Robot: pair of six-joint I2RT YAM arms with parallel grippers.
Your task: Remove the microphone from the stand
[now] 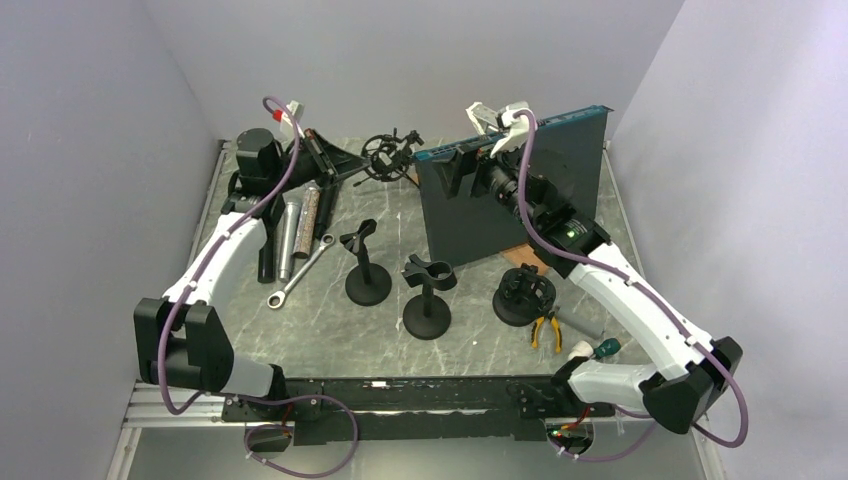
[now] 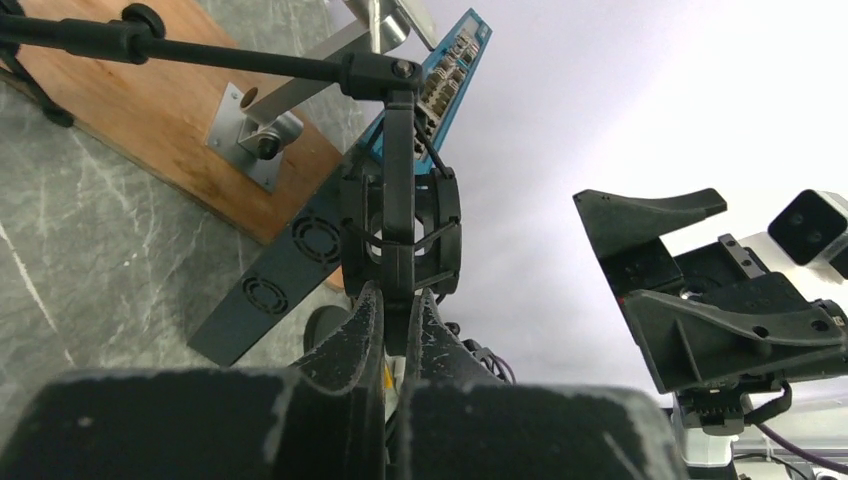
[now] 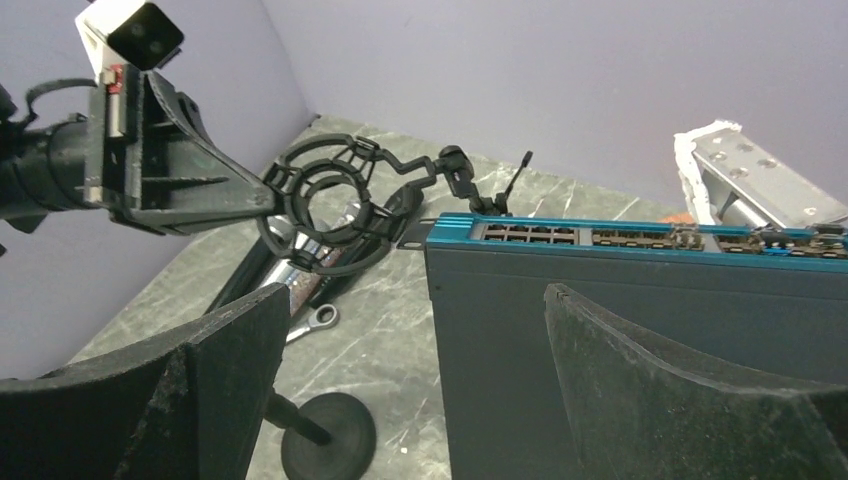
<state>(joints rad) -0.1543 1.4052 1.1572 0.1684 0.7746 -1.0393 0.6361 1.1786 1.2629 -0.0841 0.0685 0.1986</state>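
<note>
The stand's black shock mount hangs from a boom arm at the back of the table. Its ring holds nothing in the right wrist view. My left gripper is shut on the mount's black frame bar. It also shows in the right wrist view. A silver cylinder that looks like the microphone lies on the table below the left arm, and it also shows in the right wrist view. My right gripper is open and empty above a dark panel, to the right of the mount.
A dark blue-edged panel stands upright under the right gripper. Two small clip stands and another shock mount stand in front. A wrench, yellow pliers and a green screwdriver lie nearby. A wooden board lies under the boom.
</note>
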